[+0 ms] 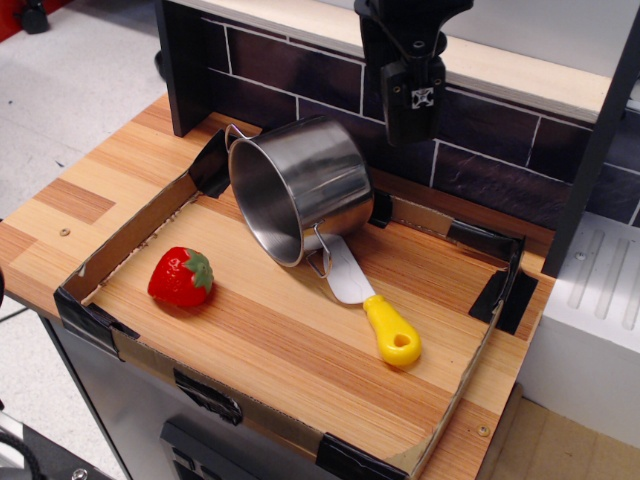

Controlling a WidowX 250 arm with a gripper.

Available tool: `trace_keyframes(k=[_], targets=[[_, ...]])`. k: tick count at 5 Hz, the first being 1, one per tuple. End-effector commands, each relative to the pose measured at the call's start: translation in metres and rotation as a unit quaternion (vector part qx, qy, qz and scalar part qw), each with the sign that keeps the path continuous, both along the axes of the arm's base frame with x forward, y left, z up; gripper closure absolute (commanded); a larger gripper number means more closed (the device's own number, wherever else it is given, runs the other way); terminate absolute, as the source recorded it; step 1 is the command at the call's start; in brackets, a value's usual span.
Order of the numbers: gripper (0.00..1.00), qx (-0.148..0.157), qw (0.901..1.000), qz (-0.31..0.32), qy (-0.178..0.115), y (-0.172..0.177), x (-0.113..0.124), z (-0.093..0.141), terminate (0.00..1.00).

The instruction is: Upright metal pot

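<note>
A metal pot lies tipped on its side on a wooden counter, its open mouth turned toward the front left and its base toward the dark tiled backsplash. One wire loop handle rests low near the wood, the other points up at the rear. Above and to the right of the pot, the robot's black gripper hangs pointing straight down in front of the backsplash, clear of the pot and touching nothing; from this angle it cannot be told whether its jaws stand apart or closed, as the fingers merge into one dark block. A spatula with a yellow handle lies just beside the pot, its pale blade tucked under the rim. A toy strawberry sits well apart to the left. A low cardboard border, taped at the corners in black, frames the work area on the counter.
</note>
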State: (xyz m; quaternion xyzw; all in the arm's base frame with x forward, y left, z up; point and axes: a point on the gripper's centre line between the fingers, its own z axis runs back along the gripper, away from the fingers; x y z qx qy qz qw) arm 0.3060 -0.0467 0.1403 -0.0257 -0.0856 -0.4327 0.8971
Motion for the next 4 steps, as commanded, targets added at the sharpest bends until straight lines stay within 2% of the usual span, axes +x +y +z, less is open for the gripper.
trace_keyframes(k=[1, 2, 3, 4], targets=[[0.0, 0.0, 1.0, 0.0, 0.0, 0.0, 0.0, 0.0, 0.0], [0.0, -0.013, 0.9921, -0.125, 0.004, -0.001, -0.001, 0.002, 0.0], [0.0, -0.026, 0.9748, -0.222, 0.005, 0.007, -0.005, 0.0, 0.0], [0.0, -0.015, 0.9466, -0.322, 0.008, 0.01, -0.006, -0.001, 0.0]])
